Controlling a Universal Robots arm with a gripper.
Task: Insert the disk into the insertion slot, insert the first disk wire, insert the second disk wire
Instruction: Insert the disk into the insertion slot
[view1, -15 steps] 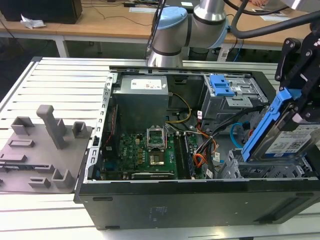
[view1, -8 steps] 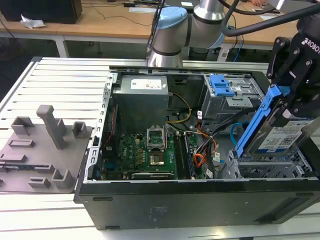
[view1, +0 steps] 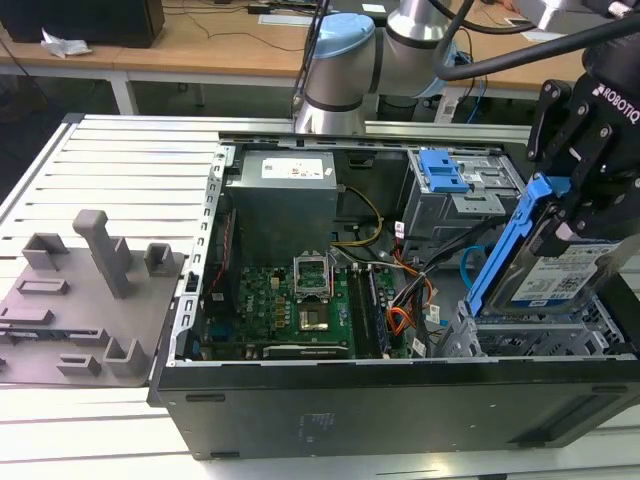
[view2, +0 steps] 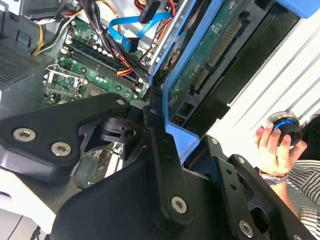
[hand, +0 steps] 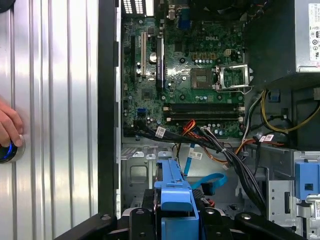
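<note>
Now — hand (view1: 562, 205) clamps disk (view1: 556, 272) | blue-framed, white-labelled | tilted over insertion slot (view1: 500, 340)

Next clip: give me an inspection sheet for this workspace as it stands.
Surface: ribbed metal table carrying the open computer case.
Job's things: the disk tilted above the insertion slot, not seated.
Clutter: grey fixture plate beside the case.
Gripper: gripper shut on the disk.
Cables: second disk wire looped inside the case; orange, red and black bundle nearby.
Surroundings: a hand on a knob; desks behind.
</note>
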